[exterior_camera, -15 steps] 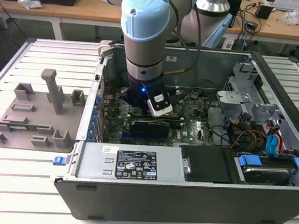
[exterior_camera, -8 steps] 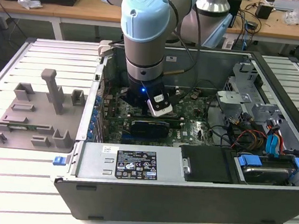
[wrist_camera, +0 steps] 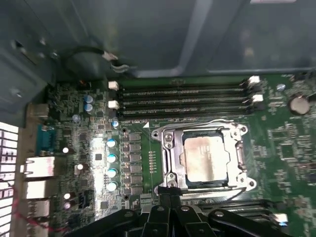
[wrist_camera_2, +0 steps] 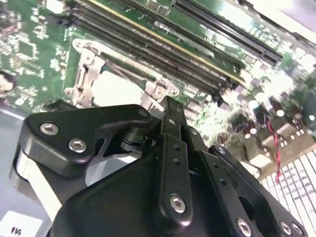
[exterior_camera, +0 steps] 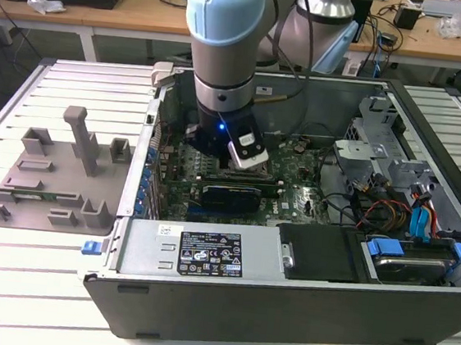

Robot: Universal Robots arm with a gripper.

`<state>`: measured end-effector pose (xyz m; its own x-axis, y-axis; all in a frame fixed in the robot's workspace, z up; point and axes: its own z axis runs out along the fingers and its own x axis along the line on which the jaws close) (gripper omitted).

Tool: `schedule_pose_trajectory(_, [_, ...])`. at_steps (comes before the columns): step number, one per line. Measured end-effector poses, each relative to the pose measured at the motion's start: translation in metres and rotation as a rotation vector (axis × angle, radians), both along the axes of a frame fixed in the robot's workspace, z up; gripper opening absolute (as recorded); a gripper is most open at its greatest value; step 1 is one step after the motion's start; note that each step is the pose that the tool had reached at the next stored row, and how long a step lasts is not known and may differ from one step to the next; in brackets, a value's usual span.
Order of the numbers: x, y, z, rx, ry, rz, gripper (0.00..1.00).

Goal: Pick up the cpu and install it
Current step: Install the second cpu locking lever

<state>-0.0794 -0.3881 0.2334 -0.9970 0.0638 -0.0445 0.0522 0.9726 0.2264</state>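
The cpu (wrist_camera: 205, 158), a silvery square chip, lies flat inside the metal socket frame (wrist_camera: 169, 163) on the green motherboard. In the second wrist view the cpu (wrist_camera_2: 116, 91) shows as a bright patch inside the frame. My gripper (wrist_camera: 169, 191) hovers just beside the socket's edge, its black fingers (wrist_camera: 161, 193) pressed together and shut with nothing between them. In the second wrist view the gripper (wrist_camera_2: 167, 106) points at the socket's corner. The exterior view shows the arm's wrist (exterior_camera: 222, 130) lowered into the open computer case (exterior_camera: 284, 285).
Long memory slots (wrist_camera: 182, 98) run beside the socket. Capacitors (wrist_camera: 111, 158) and rear ports (wrist_camera: 39, 168) stand on its other side. A grey plastic tray (exterior_camera: 56, 179) with upright posts lies at the exterior view's left. Drive bays and cables (exterior_camera: 408, 208) crowd the case's right.
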Motion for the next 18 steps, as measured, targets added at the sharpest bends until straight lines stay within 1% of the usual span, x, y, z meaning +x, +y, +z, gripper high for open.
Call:
schedule_pose_trajectory(1, [0.000,0.0001,0.0057,0.0001,-0.0001,0.000,0.11])
schedule_pose_trajectory(2, [0.000,0.0001,0.0145,0.0000,0.0000,0.000,0.11])
schedule_pose_trajectory(3, [0.000,0.0002,0.0193,0.0000,0.0001,0.000,0.11])
schedule_pose_trajectory(4, [0.000,0.0002,0.0206,0.0000,0.0000,0.000,0.11])
schedule_pose_trajectory(6, [0.003,0.0002,0.0222,0.0001,0.0000,0.000,0.11])
schedule_pose_trajectory(10, [0.009,0.0002,0.0225,0.0000,-0.0001,-0.001,0.11])
schedule_pose_trajectory(11, [0.012,0.0002,0.0225,0.0000,0.0001,-0.002,0.11])
schedule_pose_trajectory(12, [0.018,0.0001,0.0225,-0.0001,0.0005,-0.008,0.11])
schedule_pose_trajectory(13, [0.021,-0.0005,0.0225,-0.0142,0.0031,-0.014,0.11])
schedule_pose_trajectory(14, [0.021,-0.0016,0.0226,-0.0212,0.0039,-0.017,0.11])
schedule_pose_trajectory(15, [0.021,-0.0024,0.0225,-0.0231,0.0040,-0.018,0.11])
schedule_pose_trajectory(17, [0.021,-0.0051,0.0222,-0.0239,0.0043,-0.020,0.11])
schedule_pose_trajectory(18, [0.021,-0.0075,0.0211,-0.0240,0.0043,-0.021,0.11])
